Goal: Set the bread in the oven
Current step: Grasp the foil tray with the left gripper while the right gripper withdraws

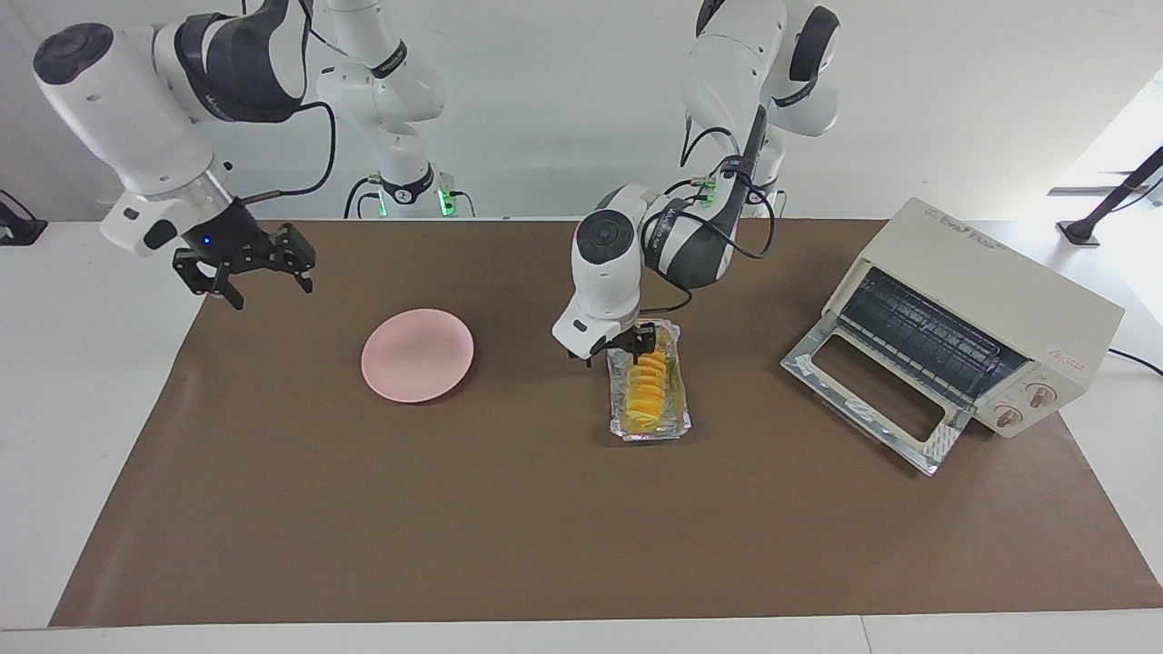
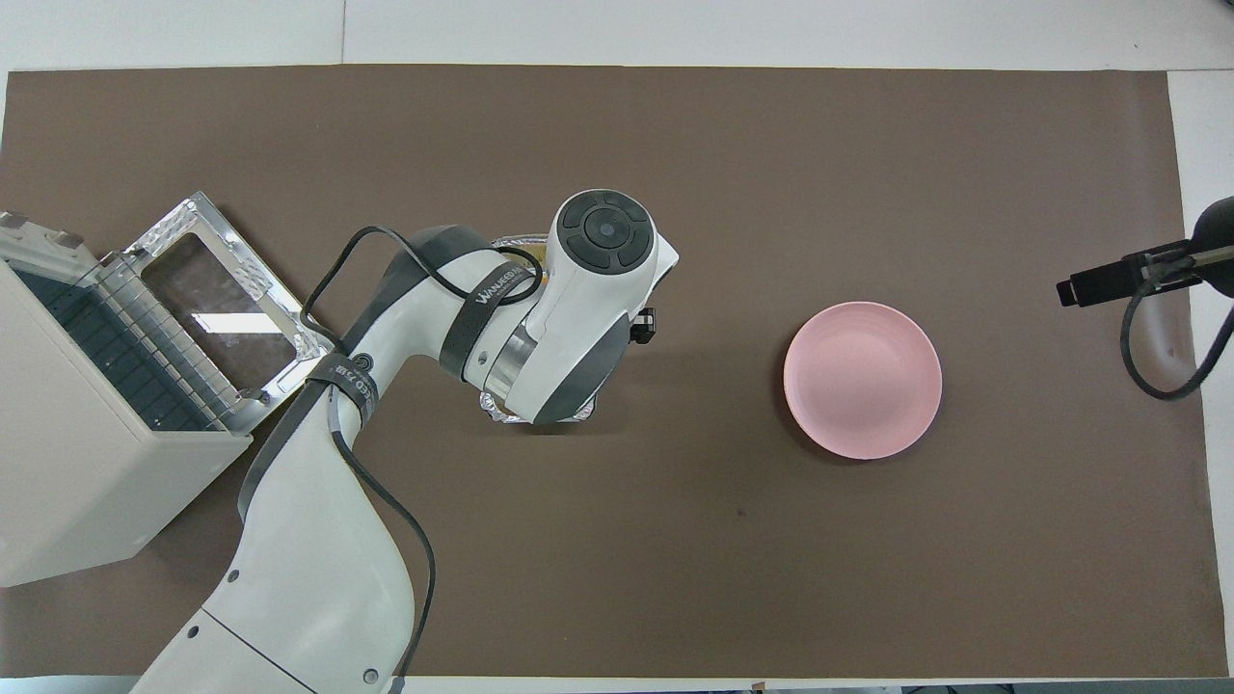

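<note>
Left claw down at the robot-side end of the bread, fingers low around that end of the loaf; whether they have closed on it cannot be made out. Bread lies lengthwise in a crinkled foil tray directly under the claw, golden, ridged across, its free end running away from the robots. In the overhead view the left arm's wrist covers nearly all of tray and loaf; only a scrap of foil shows at its edge. Tray sits flat on the brown mat that covers the desk. From the claw toward the left arm's end of the desk, well apart: the oven, cream-white, its glass door dropped fully open onto the mat, wire rack visible inside, two knobs on the front panel. From the claw toward the right arm's end: a round pink plate, near the tray but not touching it, nothing on it. Past the plate, the right claw hangs in the air over the mat's corner at the right arm's end, fingers spread open, holding nothing; that arm is moving.
</note>
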